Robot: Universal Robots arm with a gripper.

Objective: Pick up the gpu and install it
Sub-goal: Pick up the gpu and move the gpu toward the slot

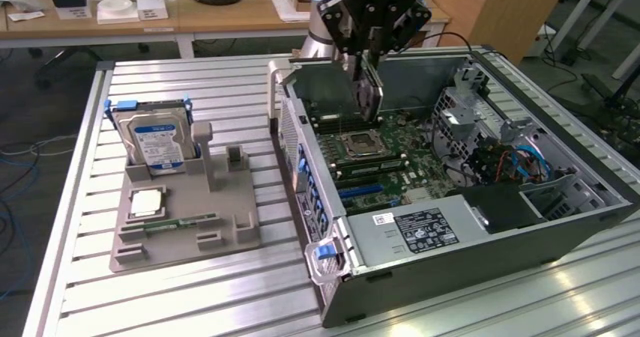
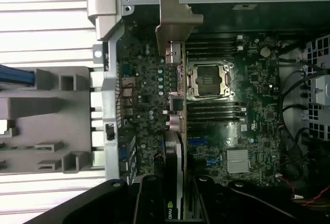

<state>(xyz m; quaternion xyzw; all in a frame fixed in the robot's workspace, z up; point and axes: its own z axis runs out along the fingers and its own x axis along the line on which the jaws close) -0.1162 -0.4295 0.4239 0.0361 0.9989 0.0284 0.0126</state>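
Nearest the camera stands the near corner of the computer case [image 1: 480, 254], a grey sheet-metal box lying open on its side, with a blue plastic latch [image 1: 324, 251] at its near-left edge. Just inside sits the boxy power supply [image 1: 420, 228], silvery with a printed label. Coloured cables [image 1: 510, 165] tangle along the case's side on the exterior view's right. The green motherboard [image 1: 400, 138] covers the floor, with the square metal processor socket [image 1: 360, 142] toward the far side. On the exterior view's left, well apart from the case, a grey moulded holder [image 1: 180, 232] rests on the ribbed aluminium table [image 1: 200, 299]. It carries an upright blue-labelled hard drive [image 1: 155, 142], a flat processor chip [image 1: 147, 201] and a narrow green memory stick [image 1: 180, 222].

The black gripper [image 1: 365, 64] hangs over the far part of the case, its fingers [image 2: 149, 203] clamped narrowly on the gpu [image 1: 372, 90]. That thin dark card stands on edge above the motherboard, just beside the socket. Its angled silvery bracket [image 2: 172, 20] points toward the far wall. Contact with the board cannot be judged.
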